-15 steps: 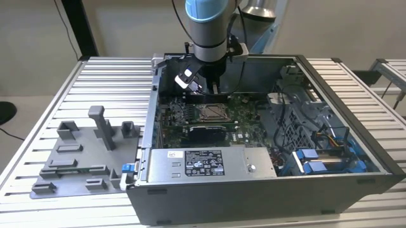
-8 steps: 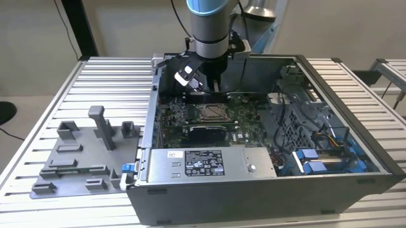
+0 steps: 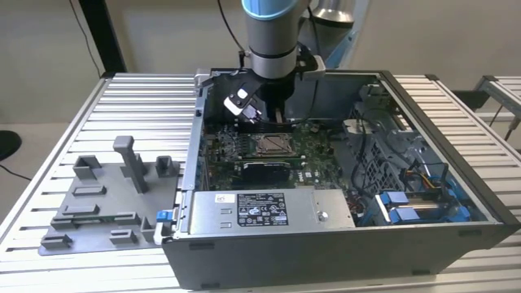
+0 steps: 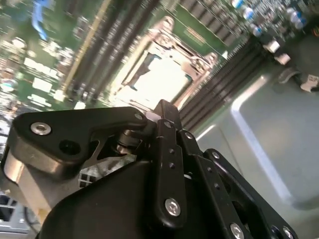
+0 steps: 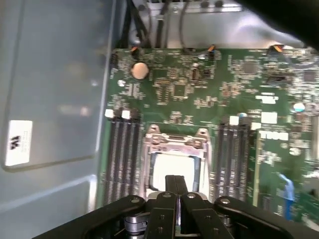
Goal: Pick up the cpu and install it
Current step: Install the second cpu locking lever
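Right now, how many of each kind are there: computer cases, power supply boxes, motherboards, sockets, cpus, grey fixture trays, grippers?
computer case: 1
power supply box: 1
motherboard: 1
socket: 1
cpu, lying in the socket: 1
grey fixture tray on the table: 1
gripper, above the socket: 1
Total: 7

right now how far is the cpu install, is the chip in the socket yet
Looks mostly done: the cpu lies as a pale square inside the socket frame on the motherboard. In hand: nothing; the pincer is shut, empty, just above the chip. Left: whether it is fully seated or the frame latched, I cannot tell.
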Controlling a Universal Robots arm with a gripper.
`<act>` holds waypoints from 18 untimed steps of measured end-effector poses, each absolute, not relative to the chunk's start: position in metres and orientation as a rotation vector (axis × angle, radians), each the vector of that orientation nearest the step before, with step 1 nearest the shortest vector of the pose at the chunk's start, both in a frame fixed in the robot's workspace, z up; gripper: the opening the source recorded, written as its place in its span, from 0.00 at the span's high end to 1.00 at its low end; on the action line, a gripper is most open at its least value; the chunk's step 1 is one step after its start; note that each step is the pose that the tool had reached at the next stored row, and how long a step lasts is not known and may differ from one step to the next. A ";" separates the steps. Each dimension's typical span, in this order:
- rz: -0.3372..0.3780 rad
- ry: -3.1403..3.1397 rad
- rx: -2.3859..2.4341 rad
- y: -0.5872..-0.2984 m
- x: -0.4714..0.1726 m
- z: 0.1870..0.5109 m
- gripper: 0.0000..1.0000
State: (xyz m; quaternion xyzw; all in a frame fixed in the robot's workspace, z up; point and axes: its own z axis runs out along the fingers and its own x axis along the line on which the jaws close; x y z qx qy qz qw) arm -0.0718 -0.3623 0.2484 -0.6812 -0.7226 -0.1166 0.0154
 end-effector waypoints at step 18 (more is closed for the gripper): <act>-0.199 -2.206 -2.088 -0.383 -0.061 0.259 1.00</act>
